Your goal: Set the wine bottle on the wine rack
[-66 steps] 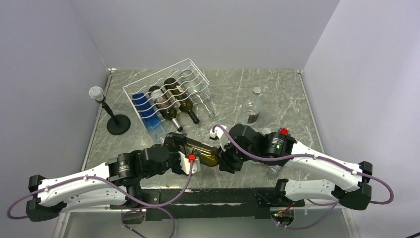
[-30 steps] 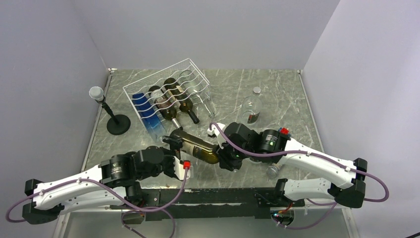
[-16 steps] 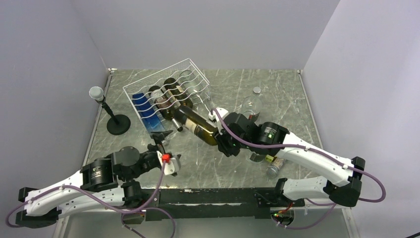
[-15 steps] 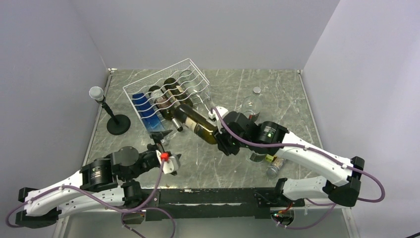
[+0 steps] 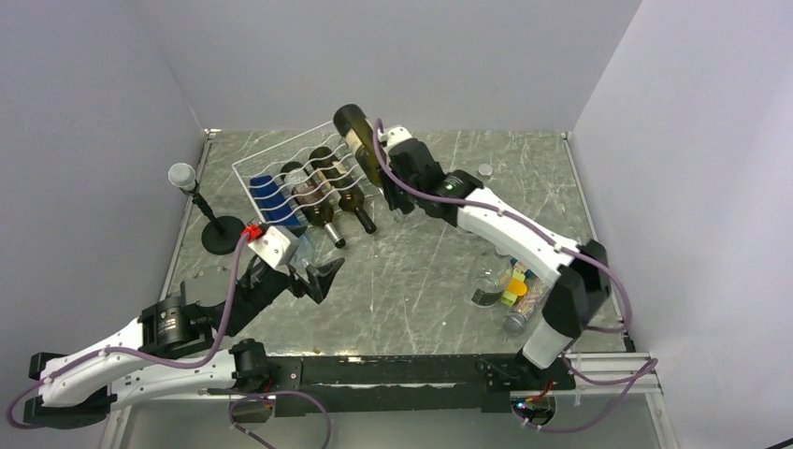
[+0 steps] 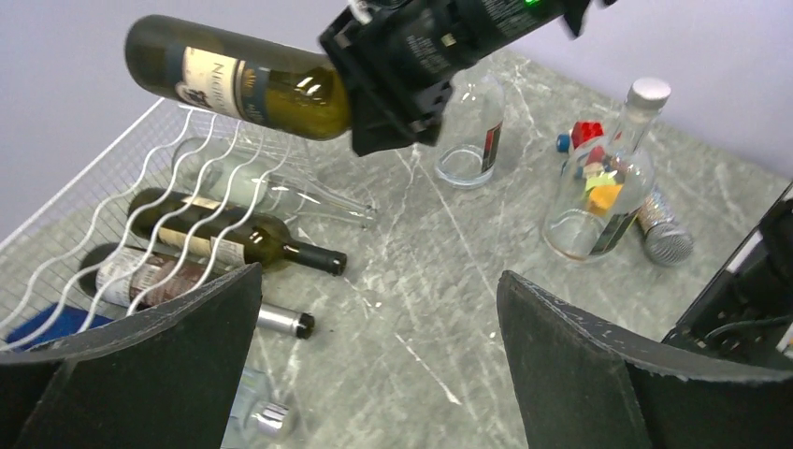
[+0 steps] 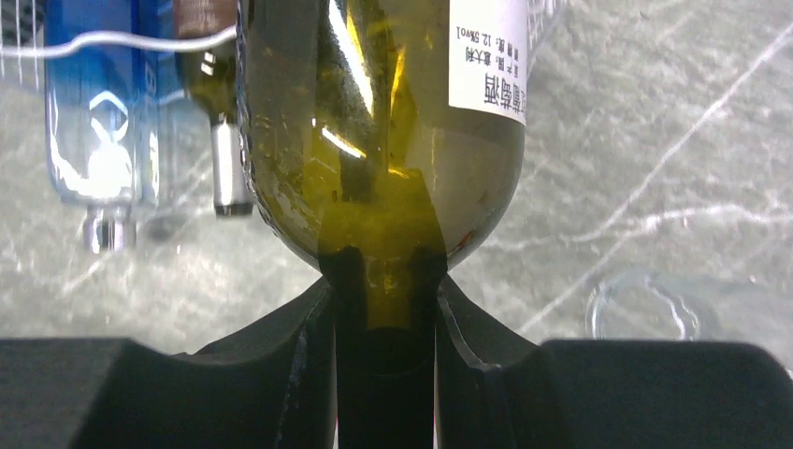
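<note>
Your right gripper [image 7: 379,297] is clenched on the neck of the wine bottle [image 5: 354,130], so you're mid-carry. The bottle hangs tilted in the air, base leading, over the back right end of the wine rack [image 5: 271,161] and not touching it. Your left gripper [image 6: 374,374] is raised high near the front, spread wide, holding nothing. Other bottles [image 5: 318,192] already lie in the lower cradles. Next, I'd say, line the base up with a free cradle, ease the body down between the rods, then let go.
</note>
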Controlling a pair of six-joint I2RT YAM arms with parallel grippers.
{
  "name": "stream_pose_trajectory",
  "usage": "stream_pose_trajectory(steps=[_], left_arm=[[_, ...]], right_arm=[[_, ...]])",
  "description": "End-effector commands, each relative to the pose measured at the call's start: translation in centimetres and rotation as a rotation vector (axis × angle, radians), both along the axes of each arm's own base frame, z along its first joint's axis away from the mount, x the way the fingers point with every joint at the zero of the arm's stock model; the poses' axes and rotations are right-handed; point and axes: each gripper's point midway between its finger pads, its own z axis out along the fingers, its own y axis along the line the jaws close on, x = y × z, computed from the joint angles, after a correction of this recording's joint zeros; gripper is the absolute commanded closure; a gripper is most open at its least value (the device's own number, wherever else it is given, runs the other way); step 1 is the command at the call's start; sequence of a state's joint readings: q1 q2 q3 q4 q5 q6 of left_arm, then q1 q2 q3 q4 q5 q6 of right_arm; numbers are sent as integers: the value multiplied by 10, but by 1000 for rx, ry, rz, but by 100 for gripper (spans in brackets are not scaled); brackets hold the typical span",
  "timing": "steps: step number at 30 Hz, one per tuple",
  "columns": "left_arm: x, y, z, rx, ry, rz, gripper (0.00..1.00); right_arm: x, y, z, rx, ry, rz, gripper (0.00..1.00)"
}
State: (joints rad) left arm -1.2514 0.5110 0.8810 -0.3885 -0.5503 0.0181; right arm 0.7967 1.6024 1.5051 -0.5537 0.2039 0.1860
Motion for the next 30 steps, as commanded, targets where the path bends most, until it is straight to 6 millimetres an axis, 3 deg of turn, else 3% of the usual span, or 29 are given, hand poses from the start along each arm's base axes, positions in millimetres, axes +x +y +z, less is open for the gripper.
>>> stream_pose_trajectory(steps=[1,7,11,18,30], left_arm=[[6,3,12,-164,68,73,1],[20,31,17,-279,105,255,1],[23,30,5,-274,149,298,1],[29,20,-12,-179,191,340,1],[42,20,-7,-177,196,372,1]], right_arm=[[66,32,73,201,-232,-59,100],[102,41,32,137,-213,-88,100],[111,46,9,157,-188,-106,100],[126,41,-11,130,-181,-137,100],[149,38,-35,53,-165,-123,100]])
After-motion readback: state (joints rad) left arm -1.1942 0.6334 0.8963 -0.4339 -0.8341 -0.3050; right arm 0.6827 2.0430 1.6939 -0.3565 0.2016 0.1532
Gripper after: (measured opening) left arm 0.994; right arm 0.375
